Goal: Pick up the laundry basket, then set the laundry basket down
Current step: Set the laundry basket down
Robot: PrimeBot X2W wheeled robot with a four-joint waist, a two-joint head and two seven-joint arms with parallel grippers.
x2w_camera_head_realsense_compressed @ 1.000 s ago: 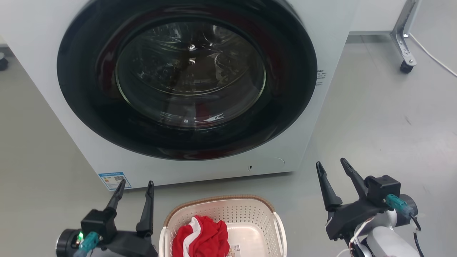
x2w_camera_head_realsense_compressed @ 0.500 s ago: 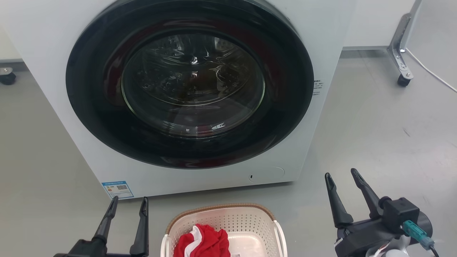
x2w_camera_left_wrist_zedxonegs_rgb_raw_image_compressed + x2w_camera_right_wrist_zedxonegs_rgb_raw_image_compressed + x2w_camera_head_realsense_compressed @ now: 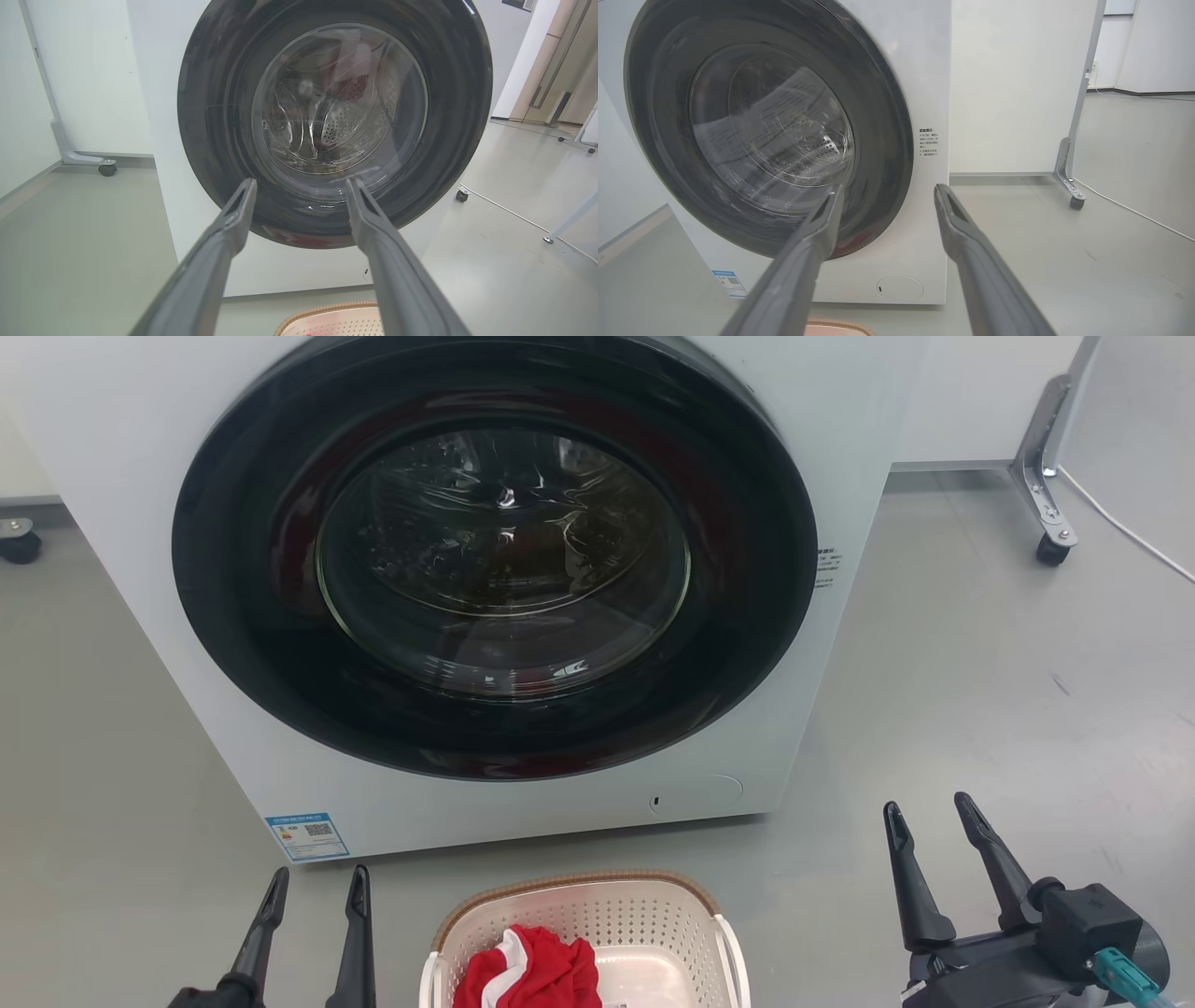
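Your basket (image 3: 579,879) sits on the floor (image 3: 980,663) before the washer (image 3: 840,448), not yet lifted. Your left end effector (image 3: 319,875) and right end effector (image 3: 928,805) flank it, fingers apart and empty. Grasp, lift and set-down all remain.

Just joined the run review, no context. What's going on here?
The robot faces a front-loading washing machine with its door shut. The laundry basket sits on the floor in front of it, with a red-and-white garment inside. The left gripper and right gripper hang on either side of the basket. Both are open, hold nothing and are clear of its handles. The pickup has not yet begun.
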